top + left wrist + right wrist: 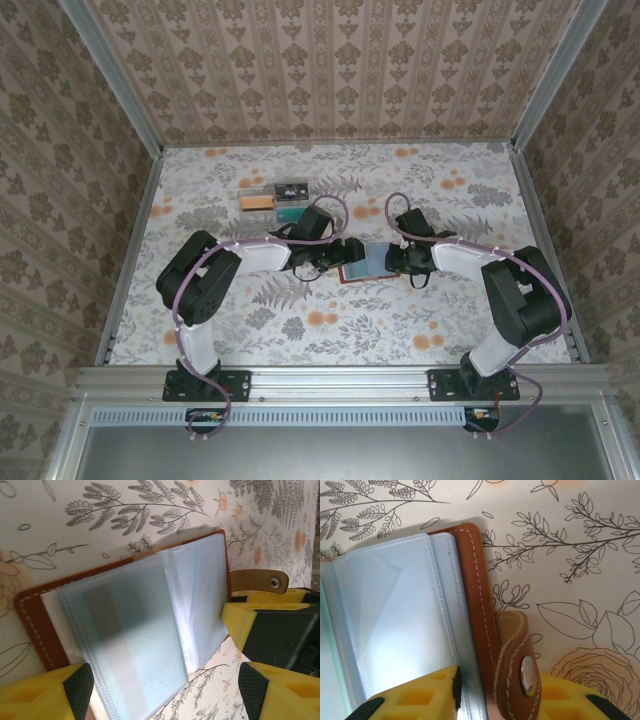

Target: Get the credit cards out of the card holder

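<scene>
**Both grippers are meeting at the open card holder in the middle of the table**

The card holder (362, 265) is lying open and flat near the centre of the floral table (480, 300). Its brown leather cover is facing down and its clear plastic sleeves (145, 620) are facing up.

The left gripper (338, 258) is reaching in from the holder's 9 o'clock side. In the left wrist view its yellow fingers (40, 695) are standing wide apart, one at the 7 o'clock corner and one at the 5 o'clock corner, with the sleeves spreading between them. The jaws are open and are clamping nothing.

The right gripper (398, 260) is coming in from the 3 o'clock side. In the right wrist view one yellow finger (415, 700) is sitting over the sleeves at 7 o'clock. The other is partly hiding behind the clasp tab (517, 675) at 5 o'clock, so the stitched leather edge and the tab are lying between the jaws. I cannot tell whether the pads are pressing on the leather or standing just off it.

A darker band (112, 630) is showing through the frosted plastic. I cannot tell whether it is one of the credit cards.

A clear tray (262, 187) is sitting well apart, at about 10 o'clock from the holder, with small tan and green items inside.
</scene>
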Robot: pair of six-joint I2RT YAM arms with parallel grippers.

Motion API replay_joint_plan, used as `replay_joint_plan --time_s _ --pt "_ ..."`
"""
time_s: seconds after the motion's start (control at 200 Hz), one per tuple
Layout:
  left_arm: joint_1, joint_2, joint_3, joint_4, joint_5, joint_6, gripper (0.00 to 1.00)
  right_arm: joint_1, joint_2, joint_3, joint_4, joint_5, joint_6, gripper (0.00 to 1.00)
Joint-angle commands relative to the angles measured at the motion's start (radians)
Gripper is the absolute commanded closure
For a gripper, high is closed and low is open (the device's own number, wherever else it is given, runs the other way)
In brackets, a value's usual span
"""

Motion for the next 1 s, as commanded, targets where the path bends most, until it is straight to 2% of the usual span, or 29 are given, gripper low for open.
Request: replay_joint_plan --time_s 0.0,0.445,0.74,0.86,0.99 --pt "-0.002 -0.014 0.011 -0.055 -0.025 0.019 0.21 0.008 0.046 -0.006 0.013 -0.071 0.014 0.69" --pt "-0.011 0.054 0.044 0.010 0.072 0.021 0.21 0.008 0.056 0.000 0.014 -0.078 0.013 0.69" --pt "-0.024 0.067 0.072 0.010 0.097 0.041 0.19 0.008 0.061 -0.001 0.016 -0.082 0.014 0.69" --pt "-0.022 0.052 0.067 -0.012 0.072 0.046 0.19 0.008 0.059 0.001 0.013 -0.084 0.014 0.69" --pt "-0.018 -0.007 0.054 -0.101 -0.023 0.068 0.20 0.008 0.053 -0.003 0.011 -0.077 0.014 0.69"
